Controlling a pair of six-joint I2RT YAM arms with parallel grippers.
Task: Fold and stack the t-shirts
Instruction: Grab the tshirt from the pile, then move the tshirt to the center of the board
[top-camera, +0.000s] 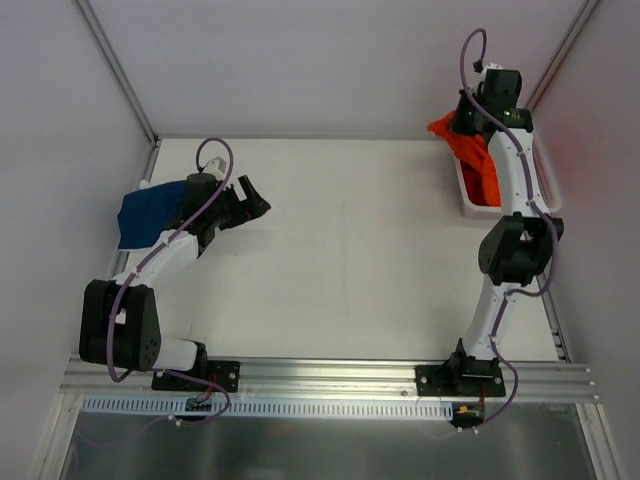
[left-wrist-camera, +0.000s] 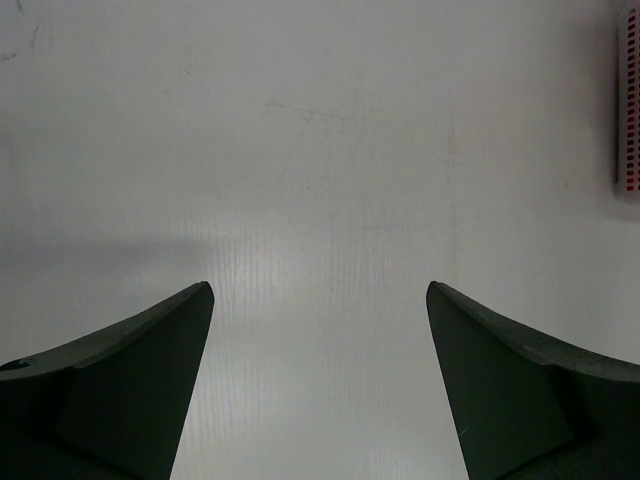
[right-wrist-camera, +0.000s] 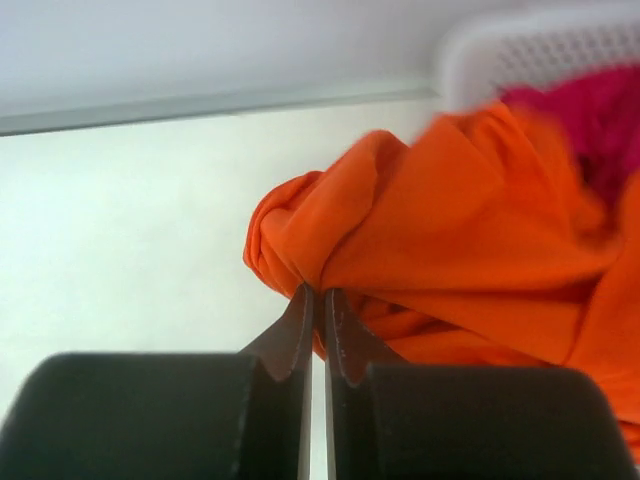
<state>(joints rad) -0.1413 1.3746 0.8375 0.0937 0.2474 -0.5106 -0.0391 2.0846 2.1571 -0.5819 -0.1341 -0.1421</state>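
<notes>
Pinching a bunched edge of the orange t-shirt, my right fingers are closed tight on the cloth, tips nearly meeting with just the fabric between them. Most of that shirt hangs over the rim of the white basket at the far right of the table, not lifted clear. A magenta t-shirt sits behind it inside the basket, untouched; can't tell how many more are in there.

Across the table, the navy t-shirt lies at the left edge, flat and roughly squared off. Likely folded already, but my left arm covers part of it so I won't swear to it. The left fingers are spread wide, holding nothing, hovering over bare table just beside the navy one.

Progress call: early. One shirt probably done, orange only just grabbed and needs pulling out, spreading, folding and stacking on navy; the magenta comes after that.
</notes>
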